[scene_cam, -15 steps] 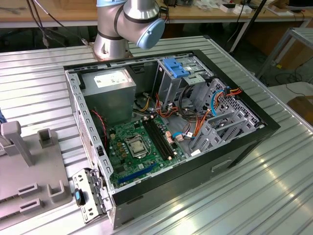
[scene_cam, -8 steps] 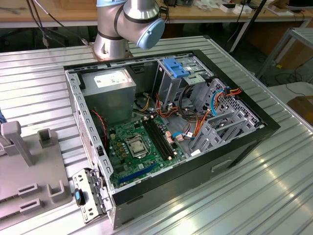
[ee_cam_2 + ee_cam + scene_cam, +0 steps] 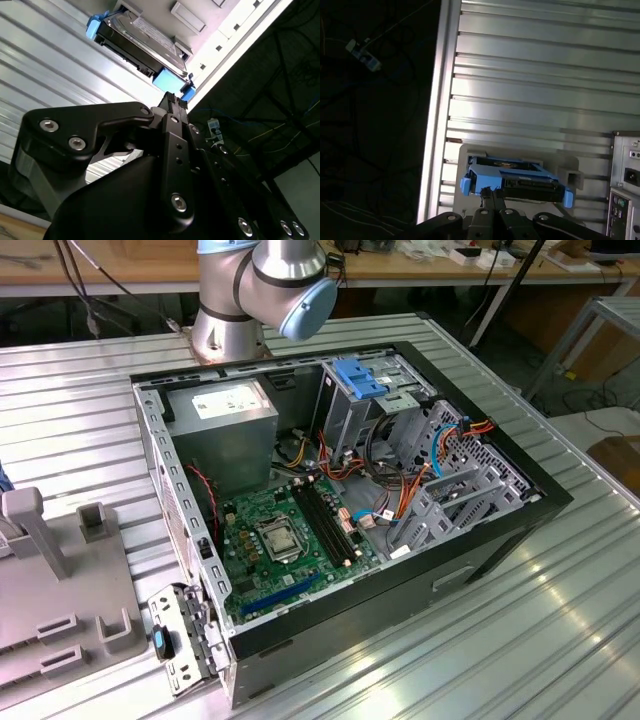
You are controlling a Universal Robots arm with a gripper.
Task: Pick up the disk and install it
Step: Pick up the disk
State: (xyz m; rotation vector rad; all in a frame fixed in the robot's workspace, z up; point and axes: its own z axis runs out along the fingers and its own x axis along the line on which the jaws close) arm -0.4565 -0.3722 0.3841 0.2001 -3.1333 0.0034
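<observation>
Disk not picked up yet. It sits in its blue carrier on a grey holder, close to the edge of the ribbed metal counter. End effector is well above the disk in both wrist views, closed and gripping nothing. Open PC case stands mid-counter in the exterior view, with the arm base just behind it.

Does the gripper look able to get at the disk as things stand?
Probably yes: in the first wrist view the disk lies exposed on its grey holder and the gripper is well above it, nothing between them.
</observation>
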